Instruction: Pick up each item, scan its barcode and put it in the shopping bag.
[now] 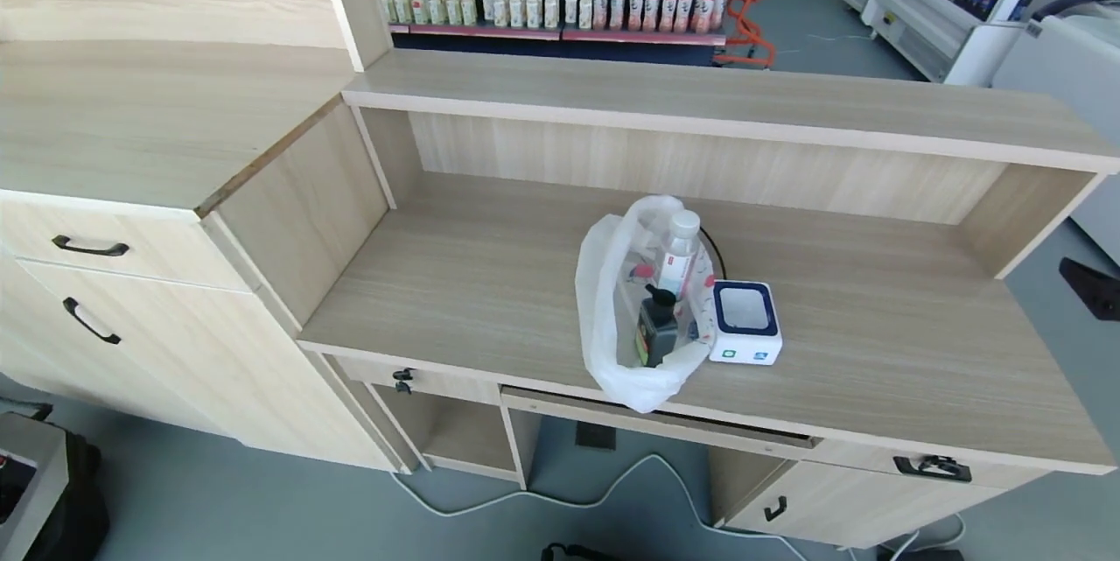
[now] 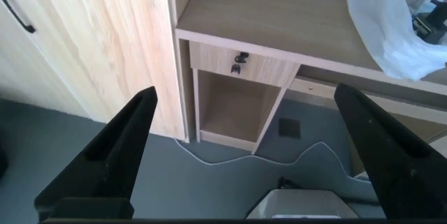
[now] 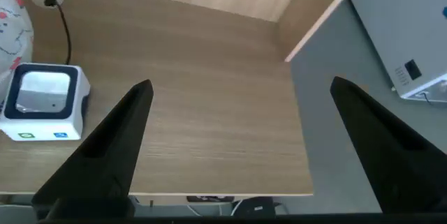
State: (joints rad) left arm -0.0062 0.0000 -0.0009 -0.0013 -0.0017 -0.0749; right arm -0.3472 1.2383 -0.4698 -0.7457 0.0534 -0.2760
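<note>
A white plastic shopping bag point(image 1: 612, 316) stands open on the wooden counter point(image 1: 875, 351). Inside it are a clear bottle with a white cap point(image 1: 678, 255) and a dark pump bottle point(image 1: 656, 329), both upright. A white barcode scanner point(image 1: 745, 322) touches the bag's right side. My right gripper point(image 3: 242, 83) is open and empty over the counter's right part, to the right of the scanner point(image 3: 43, 102). My left gripper point(image 2: 246, 90) is open and empty, high in front of the counter's left end, with the bag point(image 2: 398, 21) farther off.
A raised shelf point(image 1: 700, 97) runs along the counter's back, with a taller cabinet point(image 1: 157, 123) to the left. A drawer with a key point(image 2: 239, 60) sits over an open cubby point(image 2: 234, 109). A white cable point(image 1: 630, 478) lies on the floor. The scanner's black cable point(image 3: 66, 25) runs to a hole.
</note>
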